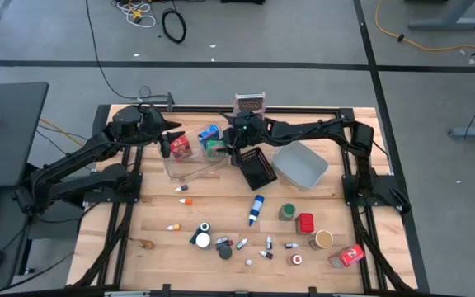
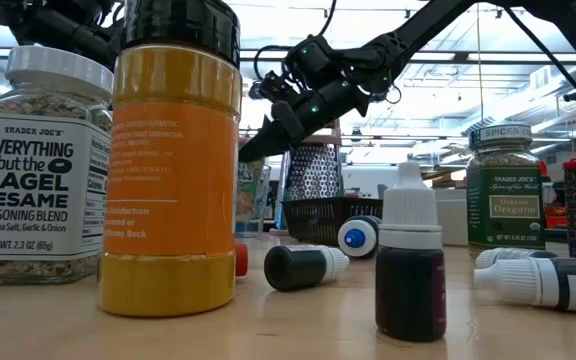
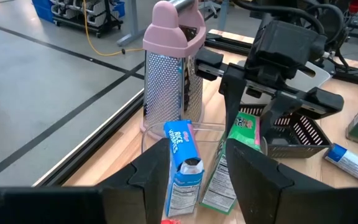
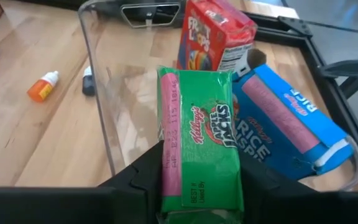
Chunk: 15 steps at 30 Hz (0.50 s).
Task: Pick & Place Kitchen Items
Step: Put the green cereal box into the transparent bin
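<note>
Our right gripper [image 4: 197, 186] clamps the green Apple Jacks box [image 4: 199, 134] over the clear tray [image 4: 98, 93]; our left gripper [image 3: 194, 174] waits open nearby.

Two dark jointed arms on black bases

Both arms are matt black, built of slim tubular links between chunky rounded joints, with dark cables running along them. The left arm [image 1: 97, 153] rises from a black base at the wooden table's [image 1: 221, 223] left edge, the right arm [image 1: 336, 132] from a matching base at its right edge. Each ends in two broad, angular black fingers [image 3: 257, 177]. A small green light glows on the right arm's wrist.
</note>
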Tool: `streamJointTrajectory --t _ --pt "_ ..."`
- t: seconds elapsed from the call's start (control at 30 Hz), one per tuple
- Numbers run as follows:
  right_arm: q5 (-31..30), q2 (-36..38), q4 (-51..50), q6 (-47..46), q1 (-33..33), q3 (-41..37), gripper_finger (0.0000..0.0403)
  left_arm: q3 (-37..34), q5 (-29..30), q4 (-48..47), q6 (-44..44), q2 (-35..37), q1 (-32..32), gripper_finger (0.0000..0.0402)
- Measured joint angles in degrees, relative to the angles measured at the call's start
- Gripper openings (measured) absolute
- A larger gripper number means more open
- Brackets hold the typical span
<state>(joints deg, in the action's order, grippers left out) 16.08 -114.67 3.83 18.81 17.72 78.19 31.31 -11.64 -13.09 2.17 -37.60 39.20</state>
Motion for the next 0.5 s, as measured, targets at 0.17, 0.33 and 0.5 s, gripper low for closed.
streamJointTrajectory --t 0.17,0.33,0.5 --pt "0.0 0.0 0.2 1.8 0.0 0.0 0.0176 0.0 0.0 -0.1 0.0 0.0 0.0 0.0164" --pt "-0.1 0.0 0.6 1.7 0.0 0.0 0.0204 0.0 0.0 -0.1 0.0 0.0 0.0 0.0164" --pt "-0.2 0.8 2.0 1.7 -0.3 0.0 0.0218 0.0 0.0 -0.4 0.0 0.0 0.0 0.0164"
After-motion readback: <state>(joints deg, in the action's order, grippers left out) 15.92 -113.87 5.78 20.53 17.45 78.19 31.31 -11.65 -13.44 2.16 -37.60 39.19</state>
